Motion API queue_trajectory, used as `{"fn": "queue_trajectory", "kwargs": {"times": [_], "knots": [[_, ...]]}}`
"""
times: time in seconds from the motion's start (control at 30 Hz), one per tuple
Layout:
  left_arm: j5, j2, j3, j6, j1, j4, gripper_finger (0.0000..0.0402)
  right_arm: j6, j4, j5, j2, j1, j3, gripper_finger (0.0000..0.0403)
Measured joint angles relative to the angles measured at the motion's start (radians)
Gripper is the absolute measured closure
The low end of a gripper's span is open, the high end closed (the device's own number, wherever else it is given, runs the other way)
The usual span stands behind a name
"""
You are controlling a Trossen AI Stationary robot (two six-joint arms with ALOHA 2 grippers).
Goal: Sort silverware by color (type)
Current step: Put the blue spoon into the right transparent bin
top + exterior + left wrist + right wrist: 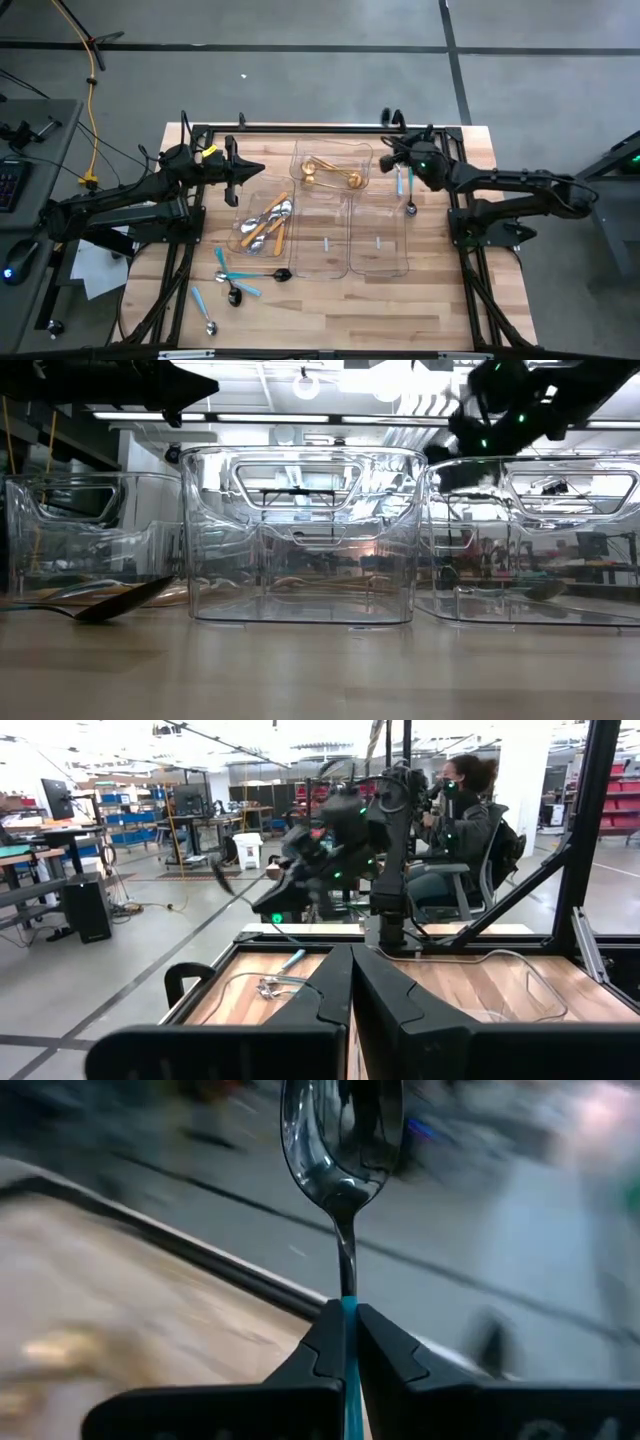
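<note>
clear trays (350, 225) occupy the table (440, 300) centre; loose silverware (235, 285) obstructs the front left; the front right is open wood.

I see a wooden table (440, 300) carrying four clear plastic trays (378, 235). They sit together near its middle: one toward the left arm, one at the far edge, two side by side in front of that one. Directly on the wood, near the front left corner, lie loose pieces: a dark spoon with a teal handle (262, 274), another teal-handled piece (226, 279), and a light-blue-handled spoon (203, 309).
</note>
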Motion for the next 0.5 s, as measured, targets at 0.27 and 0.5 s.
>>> {"fn": "queue_trajectory", "kwargs": {"times": [0.27, 0.5], "knots": [[-0.047, 0.022, 0.000, 0.000, 0.000, 0.024, 0.0401, -0.105, 0.420, -0.349, 0.051, 0.098, -0.010, 0.0402], [-0.046, 0.136, 0.000, 0.001, 0.000, 0.130, 0.0401, -0.117, 0.651, -0.500, 0.151, 0.130, -0.010, 0.0403]]}}
